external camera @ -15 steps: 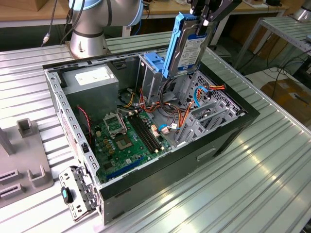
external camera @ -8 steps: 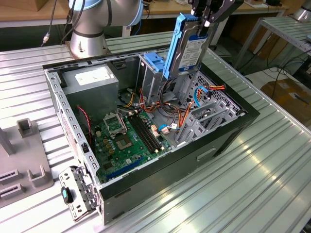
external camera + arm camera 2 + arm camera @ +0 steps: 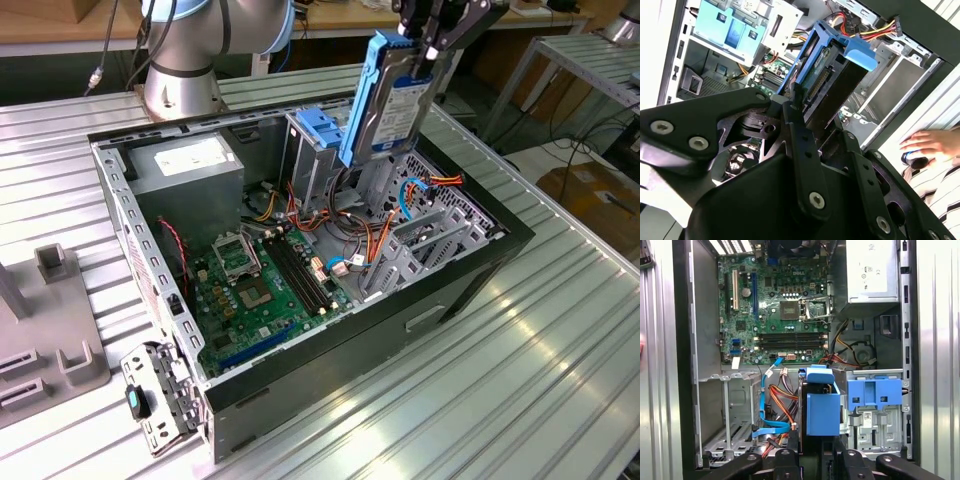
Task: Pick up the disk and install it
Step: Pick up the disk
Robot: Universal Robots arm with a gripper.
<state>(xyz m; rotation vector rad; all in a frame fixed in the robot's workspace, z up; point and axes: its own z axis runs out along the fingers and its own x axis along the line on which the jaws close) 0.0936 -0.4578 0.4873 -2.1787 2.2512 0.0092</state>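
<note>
The disk (image 3: pixel 390 100), a silvery drive with a white label in a bright blue carrier, hangs on edge above the open computer case (image 3: pixel 480 270), over the drive bays. My gripper (image 3: pixel 418 52) is shut on its upper end. In both wrist views the disk (image 3: pixel 835 75) (image 3: pixel 822 410) juts out from between the black fingers (image 3: pixel 800 140), its blue end pointing down into the case. Below it lie coloured cables and grey metal bay walls.
A bare blue bracket (image 3: pixel 320 128) (image 3: pixel 875 392) sits in the bay beside the disk. The grey power-supply box (image 3: pixel 190 165) and green motherboard (image 3: pixel 260 290) fill the case's other parts. A grey fixture (image 3: pixel 60 340) stands at the exterior view's left. A person's hand (image 3: pixel 930 142) rests outside the case.
</note>
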